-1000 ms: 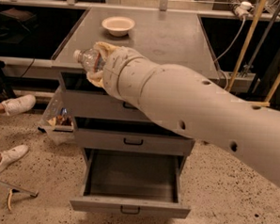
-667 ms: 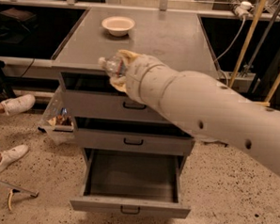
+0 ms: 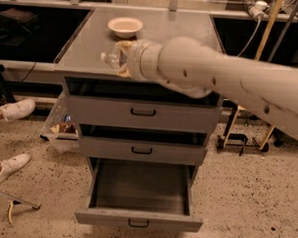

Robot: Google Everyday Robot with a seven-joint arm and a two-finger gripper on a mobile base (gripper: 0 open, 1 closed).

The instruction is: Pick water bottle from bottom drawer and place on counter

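Note:
My gripper [image 3: 121, 57] sits at the end of the big white arm that reaches in from the right. It is shut on the water bottle [image 3: 111, 58], a clear bottle lying sideways with its end pointing left. The bottle hangs just above the front left part of the counter [image 3: 163, 41]. The fingers show past the wrist. The bottom drawer [image 3: 138, 221] is pulled wide open below, and nothing shows inside it.
A cream bowl [image 3: 125, 25] stands at the back left of the counter. The two upper drawers [image 3: 143, 113] stand slightly ajar. A clear bin [image 3: 61, 129] sits left of the cabinet. A person's white shoes [image 3: 14, 109] are on the floor at left. Cables and a stand [image 3: 243, 141] are at right.
My gripper has carried the bottle to the right and a little down, from beside the counter's front left corner to over its front part.

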